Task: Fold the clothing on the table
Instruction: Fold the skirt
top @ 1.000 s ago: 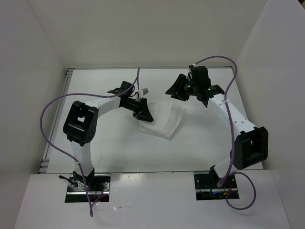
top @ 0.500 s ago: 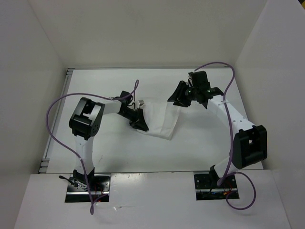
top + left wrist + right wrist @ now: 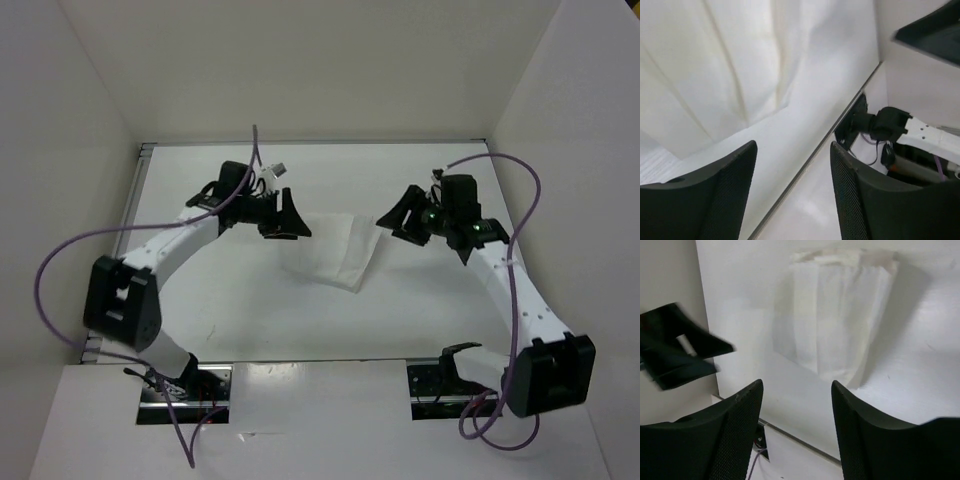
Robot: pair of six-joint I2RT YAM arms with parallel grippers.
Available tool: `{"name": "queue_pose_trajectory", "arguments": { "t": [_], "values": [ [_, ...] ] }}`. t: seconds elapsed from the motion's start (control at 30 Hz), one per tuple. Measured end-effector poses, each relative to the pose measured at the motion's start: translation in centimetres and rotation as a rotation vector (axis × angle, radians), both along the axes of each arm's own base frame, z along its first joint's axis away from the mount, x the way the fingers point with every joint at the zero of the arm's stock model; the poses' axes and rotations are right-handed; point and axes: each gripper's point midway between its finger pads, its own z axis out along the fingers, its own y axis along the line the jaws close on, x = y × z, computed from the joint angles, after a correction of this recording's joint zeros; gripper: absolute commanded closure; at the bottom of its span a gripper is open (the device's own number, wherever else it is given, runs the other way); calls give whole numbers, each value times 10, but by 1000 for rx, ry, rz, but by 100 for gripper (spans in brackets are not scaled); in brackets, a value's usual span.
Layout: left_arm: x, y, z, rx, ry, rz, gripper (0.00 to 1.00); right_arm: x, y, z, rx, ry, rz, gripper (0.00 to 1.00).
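Place: robotics lab test cell. Evidence: flat white worktop [image 3: 250, 315] with metal edge strip [image 3: 92, 345], boxed in by plain white walls [image 3: 300, 70]; left arm [image 3: 170, 235] and right arm [image 3: 515, 290] bolted to plates [image 3: 185, 395] at near edge; loose purple cables [image 3: 45, 290]

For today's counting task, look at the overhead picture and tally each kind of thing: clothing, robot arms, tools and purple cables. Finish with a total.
Clothing: 1
Robot arms: 2 (left arm, right arm)
Tools: 2 (left tool, right tool)
Purple cables: 2 (left cable, right cable)
Total: 7
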Motion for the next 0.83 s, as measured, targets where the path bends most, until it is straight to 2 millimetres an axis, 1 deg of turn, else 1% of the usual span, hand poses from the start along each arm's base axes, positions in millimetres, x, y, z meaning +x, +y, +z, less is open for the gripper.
{"name": "queue_pose_trajectory", "arguments": {
  "t": [0.03,0.07,0.1,0.13,0.17,0.23,0.3,0.33,0.4,0.47,0.5,0.57,0.67,0.73,0.83],
  "values": [
    [-4,3,19,-16,-63,15,32,-7,-5,0,7,-8,-23,44],
    [-12,9,35,-30,-115,35,32,-17,-11,-4,13,2,-46,46],
    [-22,14,44,-35,-149,54,32,-26,-13,-6,24,8,-69,46],
    [-30,20,47,-30,-162,84,32,-34,-15,-10,27,11,-103,47],
    [-38,27,44,-18,-162,110,32,-45,-16,-15,30,22,-126,47],
    [-52,42,29,18,-121,184,31,-66,-20,-21,36,46,-183,47],
    [-59,57,16,61,-88,266,29,-82,-27,-14,58,32,-253,47],
    [-62,65,11,78,-74,314,24,-87,-32,-8,75,13,-290,47],
    [-69,76,10,80,-75,394,16,-97,-42,9,126,-49,-361,47],
    [-77,86,20,51,-103,469,10,-107,-49,17,169,-88,-406,47],
    [-80,91,27,32,-126,499,10,-111,-51,19,181,-96,-422,47],
    [-84,97,40,-6,-163,549,8,-111,-55,16,182,-80,-450,47],
    [-81,99,52,-40,-191,587,8,-106,-54,1,156,-15,-463,47],
    [-80,99,51,-40,-184,593,8,-102,-53,-8,138,21,-466,47],
    [-80,99,40,-20,-153,595,7,-100,-52,-16,125,51,-465,47]
  ]
}}
